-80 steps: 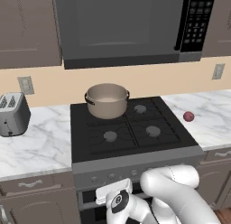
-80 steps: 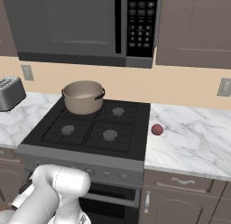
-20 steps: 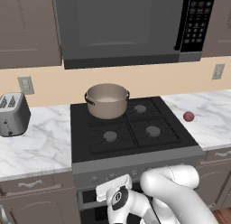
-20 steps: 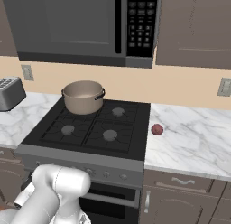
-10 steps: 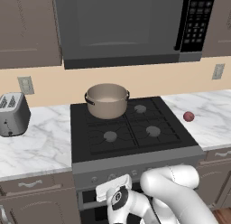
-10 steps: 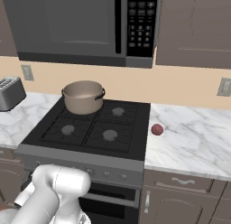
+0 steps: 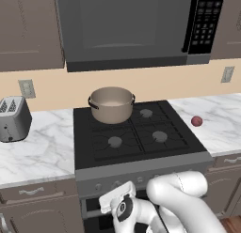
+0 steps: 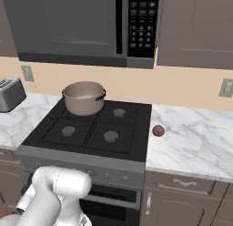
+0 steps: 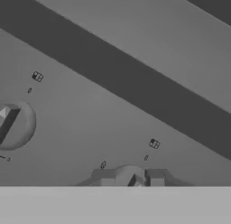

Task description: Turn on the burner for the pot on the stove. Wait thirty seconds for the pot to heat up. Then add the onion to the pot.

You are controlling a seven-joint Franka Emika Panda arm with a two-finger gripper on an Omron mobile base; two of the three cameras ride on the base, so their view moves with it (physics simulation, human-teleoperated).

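Marble counter (image 7: 37, 152) runs along both sides of the stove (image 7: 141, 164), under a dark microwave (image 7: 127, 27) and brown wall cabinets (image 8: 195, 29). On the black cooktop the pot (image 7: 112, 104) stands on the rear left burner (image 7: 103, 120), and the three other burner caps lie bare under the grate bars. The onion (image 7: 196, 120) rests on the counter to the right of the stove, just beside the cooktop's edge and well apart from the pot; the right base view shows it at the same spot (image 8: 158, 130). A silver toaster (image 7: 13, 118) stands on the left counter near a wall outlet (image 7: 27, 88), and another outlet (image 7: 228, 74) sits on the wall to the right. The white arm bends low in front of the range, its wrist close to the row of small grey knobs (image 8: 107, 176) on the steel front panel, so the arm covers part of the oven door. In the hand view the gripper (image 9: 131, 177) faces that grey panel at close range, its two fingertips (image 9: 104, 177) set either side of a round knob (image 9: 130, 173) at the bottom, standing close in on it, though whether they press it cannot be told. A second knob (image 9: 16, 126) shows further to the left in that view, with small printed marks beside each.
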